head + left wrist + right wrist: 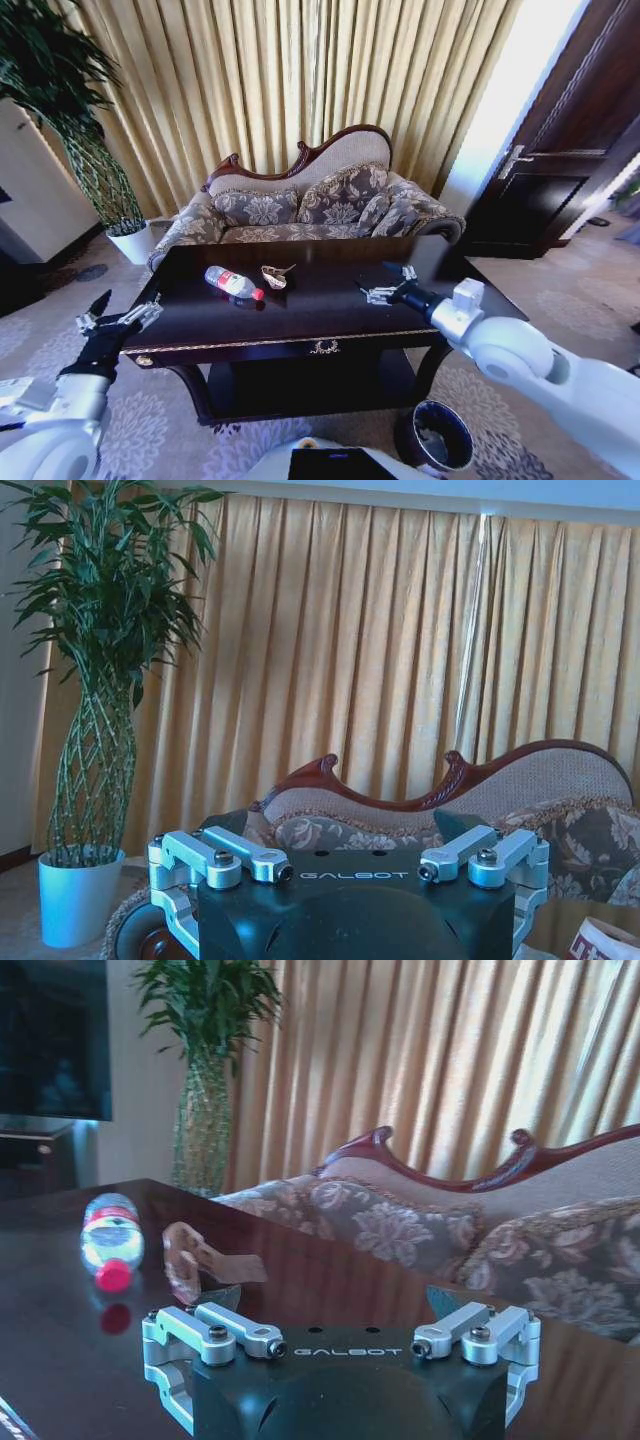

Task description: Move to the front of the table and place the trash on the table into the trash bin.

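Note:
The trash on the dark glossy table (330, 310) is a clear bottle (233, 283) with a red label and cap, lying on its side, and a small tan wrapper (275, 275) just right of it. My right gripper (388, 284) hovers open over the table's right half, to the right of the wrapper, with nothing between its fingers. In the right wrist view the bottle (110, 1245) and wrapper (195, 1260) lie beyond that open gripper (348, 1348). My left gripper (122, 312) is open off the table's left end. The trash bin (440, 435) stands on the carpet by the table's front right leg.
A patterned sofa (310, 205) stands behind the table before gold curtains. A potted plant in a white pot (130, 240) is at the back left, and a dark door (570, 150) at the right. The left wrist view, past its open gripper (355, 872), shows the pot (75, 895).

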{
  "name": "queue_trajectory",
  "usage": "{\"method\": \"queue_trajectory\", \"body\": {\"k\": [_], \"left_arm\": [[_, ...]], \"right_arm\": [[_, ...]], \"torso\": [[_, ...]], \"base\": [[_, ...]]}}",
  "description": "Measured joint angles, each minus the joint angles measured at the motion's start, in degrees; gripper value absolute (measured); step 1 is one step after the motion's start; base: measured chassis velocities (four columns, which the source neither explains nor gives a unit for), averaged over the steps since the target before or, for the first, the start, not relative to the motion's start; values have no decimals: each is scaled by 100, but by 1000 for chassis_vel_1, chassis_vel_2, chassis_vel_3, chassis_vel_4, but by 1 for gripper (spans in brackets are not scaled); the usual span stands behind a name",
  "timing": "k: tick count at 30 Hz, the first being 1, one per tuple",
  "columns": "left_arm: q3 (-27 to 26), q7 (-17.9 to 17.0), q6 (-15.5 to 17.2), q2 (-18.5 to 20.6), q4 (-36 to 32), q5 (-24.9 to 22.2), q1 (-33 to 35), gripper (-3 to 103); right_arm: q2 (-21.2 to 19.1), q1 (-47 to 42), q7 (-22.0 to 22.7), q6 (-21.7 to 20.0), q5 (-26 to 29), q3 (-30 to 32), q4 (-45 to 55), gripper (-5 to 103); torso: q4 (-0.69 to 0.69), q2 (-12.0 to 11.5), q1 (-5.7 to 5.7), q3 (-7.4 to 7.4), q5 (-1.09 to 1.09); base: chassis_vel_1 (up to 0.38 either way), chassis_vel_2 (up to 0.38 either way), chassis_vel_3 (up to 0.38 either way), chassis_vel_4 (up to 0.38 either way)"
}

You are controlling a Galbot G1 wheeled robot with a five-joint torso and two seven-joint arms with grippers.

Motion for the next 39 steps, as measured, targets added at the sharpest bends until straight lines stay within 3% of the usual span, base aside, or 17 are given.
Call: {"method": "queue_trajectory", "body": {"k": [6,12,16,18,25,30,36,39], "left_arm": [[-10,-116,-1,-30,0,23,32,100],[-19,-153,-9,16,0,22,14,100],[15,-155,-14,63,0,22,-30,100],[90,-150,-16,91,0,48,-48,100],[230,-144,-17,91,0,133,-61,100],[317,-135,-15,57,0,204,-67,100],[337,-126,-14,52,0,217,-74,100],[335,-124,-14,52,0,221,-79,100]], "right_arm": [[244,1034,40,14,-128,-957,-573,100],[283,1241,28,287,-258,-1180,-1290,100],[200,1432,-84,658,-50,-1336,-1733,100],[48,1831,-255,821,333,-1694,-1996,100],[-69,2903,-499,913,438,-2682,-1895,100],[504,4099,-364,781,278,-3860,-1807,100],[903,4977,-359,737,234,-4771,-1996,100],[1157,5549,-359,456,232,-5312,-1972,100]], "torso": [[0,1,-1,0,0],[0,0,0,0,0],[-2,0,-1,0,1],[-2,0,-1,-1,2],[-1,0,0,0,-2],[1,0,-1,-1,0],[0,0,0,0,0],[0,0,-1,0,-2]], "base": [[0,0,0,0],[0,0,0,0],[0,0,0,0],[0,0,0,0],[0,0,0,0],[0,0,0,0],[0,0,0,0],[0,0,0,0]]}}
